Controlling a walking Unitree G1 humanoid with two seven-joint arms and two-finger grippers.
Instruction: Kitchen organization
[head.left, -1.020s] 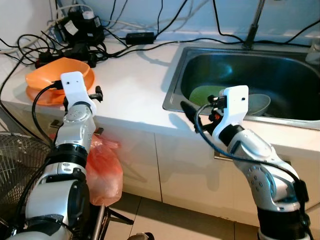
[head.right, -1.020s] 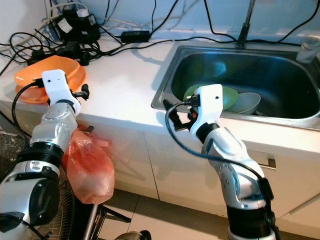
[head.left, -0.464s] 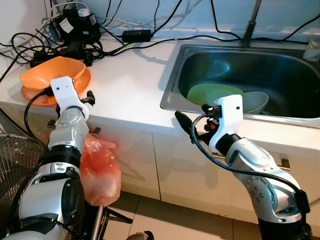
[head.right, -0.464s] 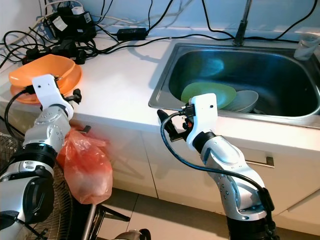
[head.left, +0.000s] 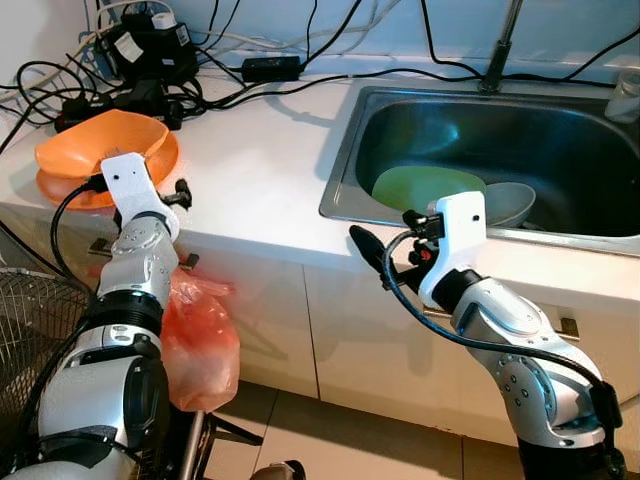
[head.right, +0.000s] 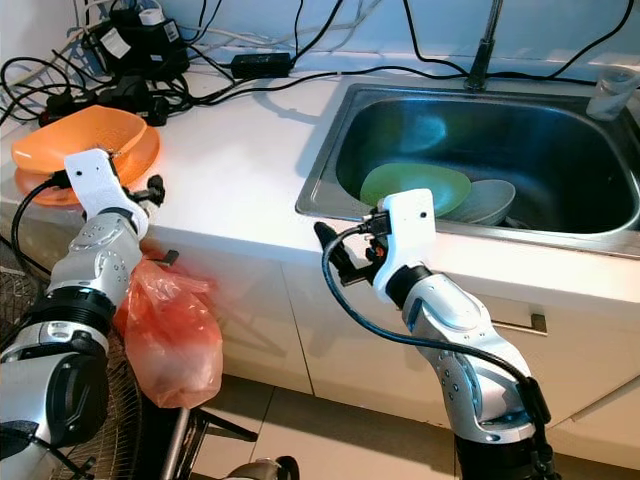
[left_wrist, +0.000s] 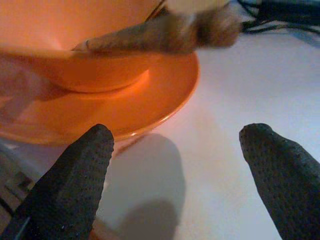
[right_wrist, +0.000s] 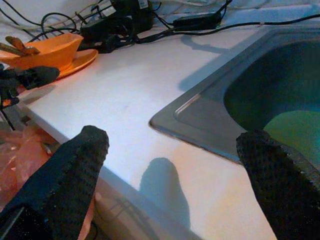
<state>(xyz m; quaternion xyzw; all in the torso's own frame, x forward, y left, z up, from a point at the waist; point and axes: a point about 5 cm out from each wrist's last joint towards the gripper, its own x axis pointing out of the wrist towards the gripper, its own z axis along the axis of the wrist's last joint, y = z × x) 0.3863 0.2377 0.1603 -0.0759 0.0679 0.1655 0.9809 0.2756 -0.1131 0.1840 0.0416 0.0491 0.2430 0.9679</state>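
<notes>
A translucent red plastic bag (head.left: 200, 335) is seen nearest, hanging in front of the white cabinet front (head.left: 270, 310) below the table edge, just beside the left arm. A wire fan guard (head.left: 35, 330) is visible at the lower left.

The left hand (left_wrist: 180, 165) is held at the front edge of the white table (head.left: 260, 170), with its two black fingers (left_wrist: 75, 180) spread wide apart and nothing held between them. Just beyond its fingertips, a shallow orange plastic plate (left_wrist: 125, 105) is seen lying on the table, with a deep orange plastic bowl (head.left: 95, 140) standing on it; a brownish stick-like utensil (left_wrist: 165, 32) is rested across the bowl's rim.

The right hand (right_wrist: 172, 160) is held in front of the table edge, near the front left corner of the stainless steel sink (head.left: 345, 165). Its fingers (right_wrist: 75, 160) are likewise spread wide, and nothing is gripped.

Inside the sink basin, a round green plate (head.left: 425, 187) is seen leaning near the front wall, with a pale grey bowl (head.left: 510, 203) touching it on the right.

Farther back, a tangle of black cables and power adapters (head.left: 150, 55) is laid along the rear of the table, a metal tap stem (head.left: 503, 45) rises behind the sink, and a clear glass (head.right: 610, 90) stands at the sink's far right corner.
</notes>
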